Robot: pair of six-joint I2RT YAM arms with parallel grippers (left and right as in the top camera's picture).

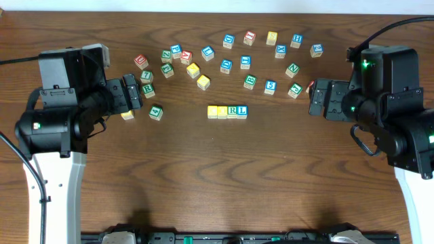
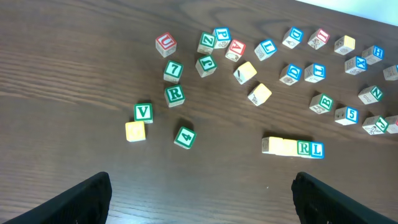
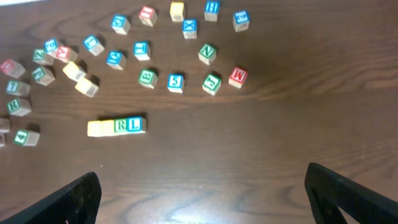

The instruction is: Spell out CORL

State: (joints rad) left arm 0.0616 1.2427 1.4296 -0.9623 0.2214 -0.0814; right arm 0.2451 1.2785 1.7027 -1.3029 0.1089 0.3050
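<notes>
Both claws stood wide apart and empty: left gripper (image 1: 137, 93) beside the loose cubes (image 1: 226, 66), right gripper (image 1: 316, 97) at their opposite edge. You needed to keep them clear of the CORL row (image 1: 227, 111), lying centrally between them (its two yellow tops (image 1: 217, 111) showed no letters, so check those). Counted: four cubes in the row, twenty-six loose.

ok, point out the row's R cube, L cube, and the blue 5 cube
R cube (image 1: 233, 110): overhead, top face, green letter.
L cube (image 1: 243, 110): overhead, top face, blue letter.
blue 5 cube (image 1: 270, 86): overhead, top face.
</notes>
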